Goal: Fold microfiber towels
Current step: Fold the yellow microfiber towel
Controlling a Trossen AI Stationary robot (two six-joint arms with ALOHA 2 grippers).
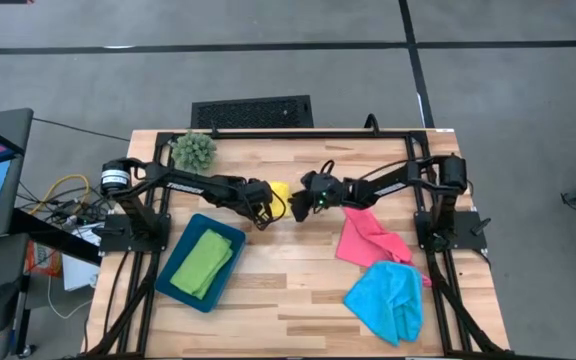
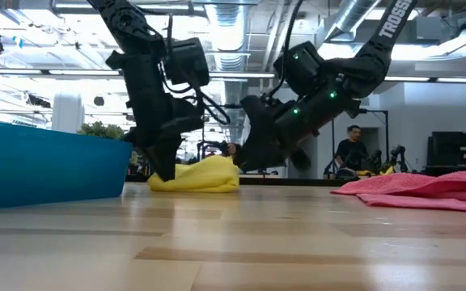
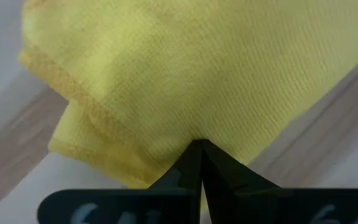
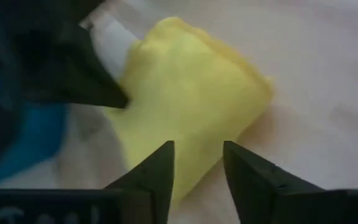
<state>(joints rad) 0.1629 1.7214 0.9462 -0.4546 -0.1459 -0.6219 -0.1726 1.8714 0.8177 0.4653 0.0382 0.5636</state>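
Note:
A folded yellow towel point(image 1: 280, 190) lies on the wooden table between my two grippers. My left gripper point(image 1: 264, 213) is shut and points steeply down, its tips at the towel's left edge point(image 2: 166, 171). My right gripper point(image 4: 197, 168) is open and slants down from the table's right. One corner of the towel point(image 4: 182, 180) lies between its fingers. A green towel point(image 1: 204, 262) lies in the teal tray point(image 1: 166, 280). A pink towel point(image 1: 366, 240) and a light blue towel point(image 1: 388, 300) lie crumpled at the right. My left gripper sets its shut fingertips point(image 3: 199, 152) on the yellow towel's edge point(image 3: 185, 134), coming from above and slanting in from the table's left. The towel lies folded in several layers on the table. My right gripper stands at the towel's corner; I cannot tell whether it touches.
A spiky green plant ball point(image 1: 195, 150) sits at the far left of the table. The teal tray point(image 2: 47, 166) stands close to the left of my left gripper. Bare wood point(image 1: 288, 290) shows at the near middle of the table.

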